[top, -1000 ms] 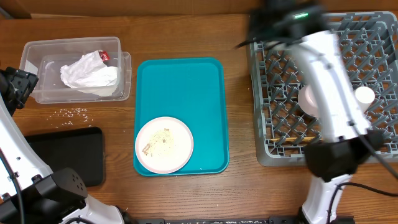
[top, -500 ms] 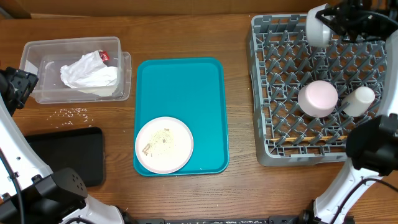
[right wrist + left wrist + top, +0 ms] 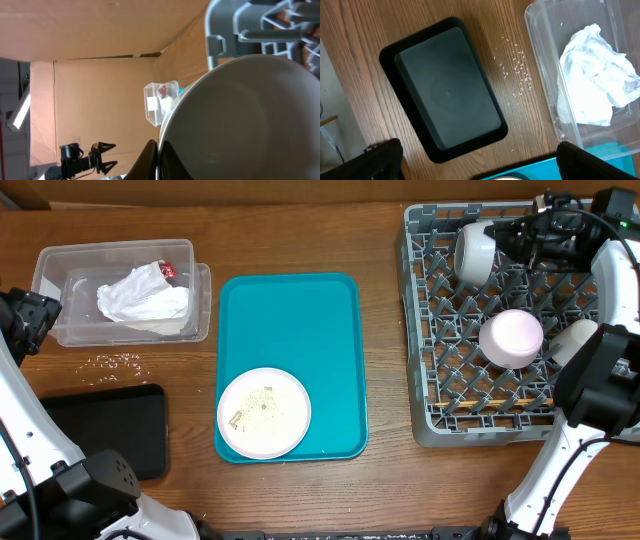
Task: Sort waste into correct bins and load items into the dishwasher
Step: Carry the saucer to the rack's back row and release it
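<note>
Now the right end effector [image 3: 508,242] sits further left than half a second ago. It is clamped on the rim of the pale grey bowl [image 3: 474,252], which has come from over the middle of the far edge of the dish rack [image 3: 412,330] to a spot over its far rows, tipped on its side with the mouth facing the arm. The right wrist view confirms the pinch on the rim, but I cannot tell whether the bowl is touching the pegs yet.

Nothing else has shifted. The pinkish bowl [image 3: 511,338], the white cup [image 3: 572,340] and the chopsticks [image 3: 480,402] lie in the rack as before. The plate [image 3: 264,412], speckled with crumbs, stays on the teal tray [image 3: 300,320].

My left end effector [image 3: 477,162] hangs with its jaws spread wide, holding nothing, above the black tray [image 3: 447,90] and the rice grains [image 3: 517,70] scattered on the desk [image 3: 300,230]. The napkin [image 3: 143,298] and red scrap [image 3: 167,271] are in the clear tub [image 3: 60,270].

I judge this bowl's loading nearly done: it needs seating between pegs, then release. That would leave the plate, its crumbs and the loose rice.
</note>
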